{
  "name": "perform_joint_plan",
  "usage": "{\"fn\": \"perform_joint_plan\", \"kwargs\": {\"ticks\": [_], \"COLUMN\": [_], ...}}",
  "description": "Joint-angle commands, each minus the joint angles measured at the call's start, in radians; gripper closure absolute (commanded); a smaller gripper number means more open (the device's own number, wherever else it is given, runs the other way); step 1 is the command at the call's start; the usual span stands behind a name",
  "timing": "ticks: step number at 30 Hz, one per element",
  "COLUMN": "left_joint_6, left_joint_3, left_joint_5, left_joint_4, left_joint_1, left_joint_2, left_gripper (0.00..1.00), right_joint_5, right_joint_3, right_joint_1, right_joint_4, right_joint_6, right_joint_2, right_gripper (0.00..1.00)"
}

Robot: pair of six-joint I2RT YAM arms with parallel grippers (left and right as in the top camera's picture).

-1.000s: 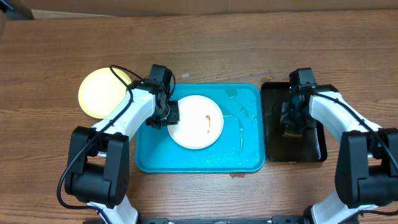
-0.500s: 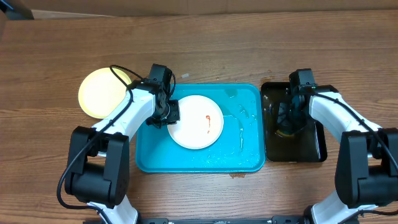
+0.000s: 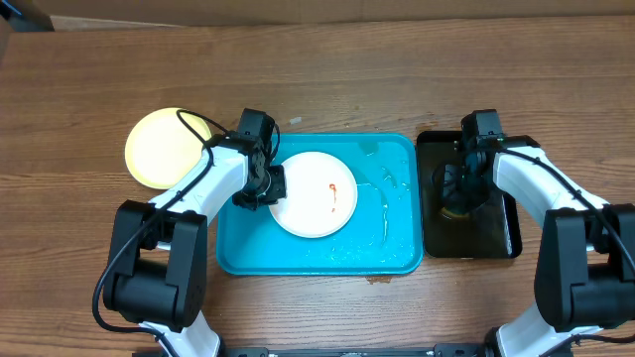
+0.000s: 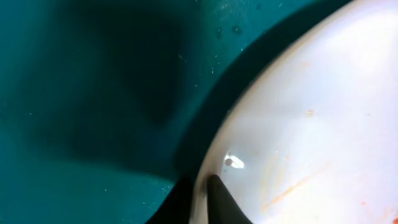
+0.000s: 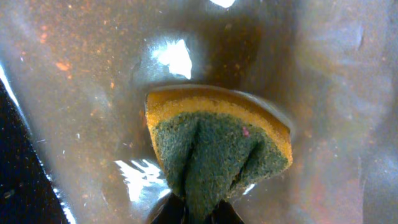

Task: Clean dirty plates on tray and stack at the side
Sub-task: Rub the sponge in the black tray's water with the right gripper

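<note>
The task is judged partly done. A pale yellow plate (image 3: 159, 149) is laid on the table left of the cyan tray (image 3: 397, 253), apparently clean. One white plate (image 3: 316, 194), marked by a red smear (image 3: 331, 190), is found inside the tray, its left rim pinched tightly by the left gripper (image 3: 275, 186). A wet sponge (image 5: 217, 143) is clamped in the right gripper (image 3: 458, 201) over the black tray (image 3: 501, 238). Wiping and stacking of this plate are left; no third plate is seen.

Glossy wet plastic tray (image 3: 397, 238) on matt wooden table (image 3: 327, 79).
</note>
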Motion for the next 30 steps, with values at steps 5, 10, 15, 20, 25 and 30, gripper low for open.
{"fn": "perform_joint_plan", "kwargs": {"ticks": [5, 10, 15, 20, 25, 30], "left_joint_6": [-0.012, -0.046, -0.074, -0.066, -0.066, -0.066], "left_joint_3": [-0.008, -0.008, -0.008, 0.0, 0.002, 0.001], "left_joint_5": [0.013, 0.083, 0.146, 0.061, 0.094, 0.179], "left_joint_4": [0.0, 0.0, 0.01, 0.042, 0.02, -0.017], "left_joint_1": [-0.008, -0.008, -0.008, 0.002, 0.007, 0.006], "left_joint_2": [-0.006, -0.006, -0.006, -0.006, -0.006, -0.006], "left_gripper": [0.96, 0.96, 0.79, 0.85, 0.96, 0.94], "right_joint_5": [0.083, 0.109, 0.126, 0.154, 0.154, 0.212], "right_joint_3": [0.079, 0.198, 0.209, 0.209, 0.209, 0.209], "right_joint_1": [0.003, 0.011, 0.016, 0.016, 0.018, 0.025], "right_joint_4": [-0.072, -0.195, -0.215, -0.232, -0.241, -0.243], "right_joint_6": [0.018, 0.046, 0.064, 0.064, 0.013, -0.043], "right_joint_2": [-0.026, -0.044, -0.044, -0.044, -0.044, -0.044], "right_gripper": [0.96, 0.96, 0.96, 0.96, 0.96, 0.96]}}
